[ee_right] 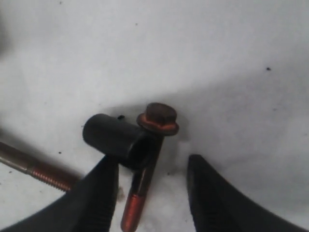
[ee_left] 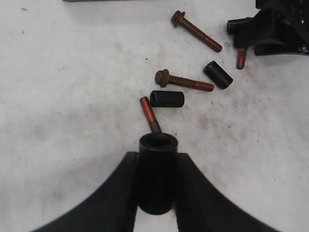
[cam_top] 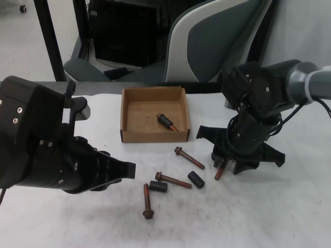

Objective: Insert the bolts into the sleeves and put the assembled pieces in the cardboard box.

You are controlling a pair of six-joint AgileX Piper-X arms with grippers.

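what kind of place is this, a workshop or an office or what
Probably a robotics lab or office workspace: robot arms over a white bench, an office chair behind it, and loose bolts, sleeves and a cardboard box set out.

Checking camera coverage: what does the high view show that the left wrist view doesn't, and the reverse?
High view, not left wrist: an assembled piece lying inside the cardboard box. Left wrist, not high: the sleeve clamped in the left gripper. Both: three loose bolts and two loose sleeves on the bench, plus the right gripper over a fourth bolt.
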